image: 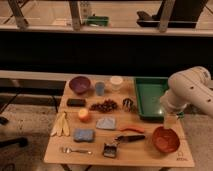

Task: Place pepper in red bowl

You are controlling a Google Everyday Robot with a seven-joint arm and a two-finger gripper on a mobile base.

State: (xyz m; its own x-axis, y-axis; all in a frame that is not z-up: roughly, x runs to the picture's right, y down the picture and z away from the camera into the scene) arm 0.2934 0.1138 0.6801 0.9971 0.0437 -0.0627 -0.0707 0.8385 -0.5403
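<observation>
Bench (140,153): wooden and crowded; the work zone is the front-right corner.
Arm (187,87): white, reaches in from the right and angles down over the near corner of the green tray (150,97).
Red bowl (166,141): front right, upright, nothing visible inside.
End effector (170,121): hangs well above the bowl's height. Its opening cannot be told. It carries nothing of the task, since the pepper lies on the bench.
Pepper (132,129): flat on the bench, left of the red bowl, with the black-handled tool (131,137) close in front of it.
Step in hand (judgement): reach for the pepper.
Method note: shift left, descend from above, close across the slim body at mid-length and stay clear of the tool's handle.
</observation>
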